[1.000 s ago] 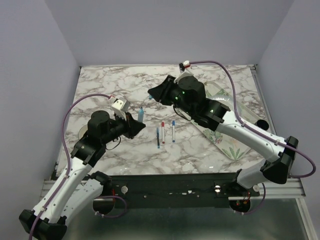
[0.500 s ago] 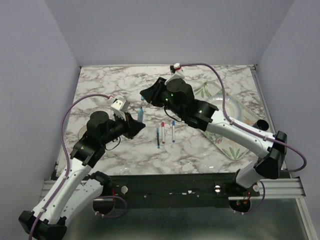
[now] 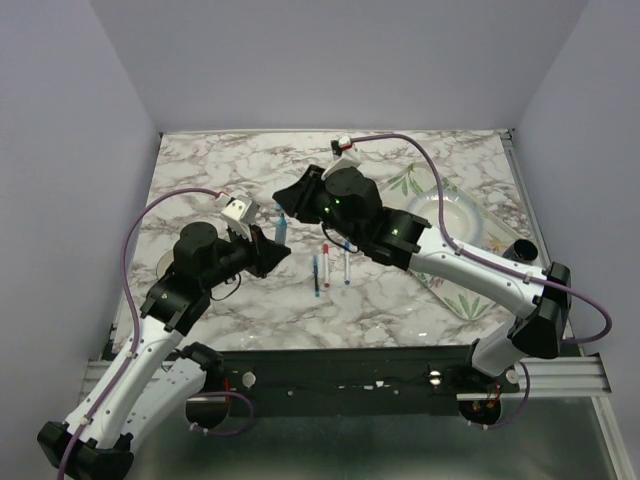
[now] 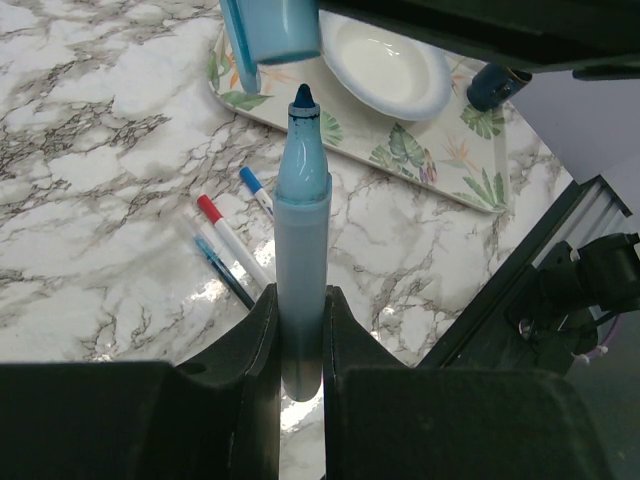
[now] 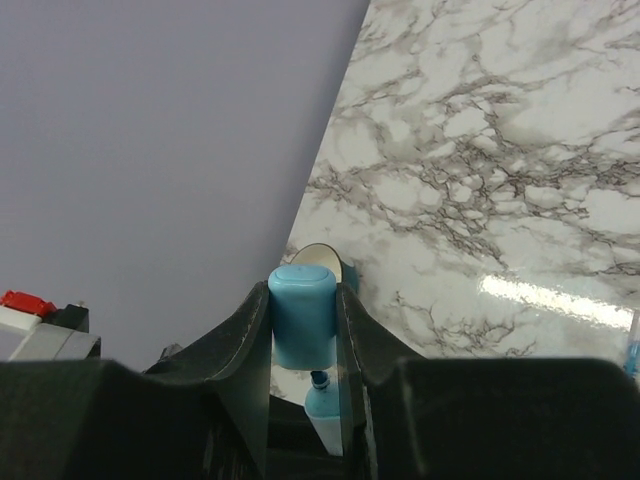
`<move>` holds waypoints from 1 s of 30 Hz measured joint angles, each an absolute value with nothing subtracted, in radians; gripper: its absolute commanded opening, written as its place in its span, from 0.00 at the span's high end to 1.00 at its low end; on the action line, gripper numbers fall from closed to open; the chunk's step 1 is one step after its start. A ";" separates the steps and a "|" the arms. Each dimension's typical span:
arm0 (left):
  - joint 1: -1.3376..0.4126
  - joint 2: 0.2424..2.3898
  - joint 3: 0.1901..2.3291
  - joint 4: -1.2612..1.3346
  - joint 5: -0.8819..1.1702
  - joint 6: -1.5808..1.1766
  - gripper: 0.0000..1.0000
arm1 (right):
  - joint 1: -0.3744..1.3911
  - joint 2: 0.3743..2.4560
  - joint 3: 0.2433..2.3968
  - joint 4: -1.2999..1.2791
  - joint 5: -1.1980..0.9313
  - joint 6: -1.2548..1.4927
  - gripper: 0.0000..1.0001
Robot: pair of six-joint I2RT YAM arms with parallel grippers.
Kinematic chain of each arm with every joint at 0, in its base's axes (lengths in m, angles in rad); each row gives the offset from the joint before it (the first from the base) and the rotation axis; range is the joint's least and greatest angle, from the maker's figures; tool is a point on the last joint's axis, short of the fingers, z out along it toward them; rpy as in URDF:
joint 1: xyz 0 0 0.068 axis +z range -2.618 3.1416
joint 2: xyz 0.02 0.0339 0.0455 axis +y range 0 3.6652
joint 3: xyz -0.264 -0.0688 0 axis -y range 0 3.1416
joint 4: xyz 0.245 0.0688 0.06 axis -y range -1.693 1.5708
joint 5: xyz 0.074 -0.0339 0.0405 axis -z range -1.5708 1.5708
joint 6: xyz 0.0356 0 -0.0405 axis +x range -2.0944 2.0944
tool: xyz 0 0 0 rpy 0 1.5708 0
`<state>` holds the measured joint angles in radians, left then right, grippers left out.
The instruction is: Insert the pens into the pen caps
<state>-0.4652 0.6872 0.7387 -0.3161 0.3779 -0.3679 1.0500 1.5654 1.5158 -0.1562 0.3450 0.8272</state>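
Note:
My left gripper (image 3: 272, 248) is shut on a light blue pen (image 4: 301, 230), held with its uncapped tip pointing up and away; in the left wrist view the jaws (image 4: 300, 305) clamp its barrel. My right gripper (image 3: 287, 200) is shut on a light blue pen cap (image 5: 302, 315). The cap's open end hangs just above the pen tip (image 5: 322, 398), with a small gap between them. The cap also shows in the left wrist view (image 4: 280, 30). Three thin pens lie on the marble: a blue-barrelled one (image 3: 316, 273), a white one with red ends (image 3: 326, 263) and a white one with blue ends (image 3: 347, 262).
A floral tray (image 3: 470, 300) with a white bowl (image 3: 445, 215) lies at the right. A dark round cup (image 3: 523, 247) stands at the tray's right edge. A round dish (image 3: 165, 263) sits near the table's left edge.
My right arm has swung left, carrying the cap to just over the pen tip. My left arm and the pens on the table have not moved.

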 measured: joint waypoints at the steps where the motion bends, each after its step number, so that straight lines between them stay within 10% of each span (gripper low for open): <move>1: -0.465 0.687 0.739 -0.316 0.378 -0.368 1.00 | 1.052 1.565 1.512 -0.156 0.347 0.825 0.99; 30: -0.465 0.673 0.738 -0.361 0.372 -0.371 1.00 | 1.144 1.543 1.418 -0.116 0.463 0.749 0.99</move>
<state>-0.4652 0.6727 0.7383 -0.3607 0.3717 -0.3714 1.1439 1.5429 1.4181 -0.1158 0.4633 0.7486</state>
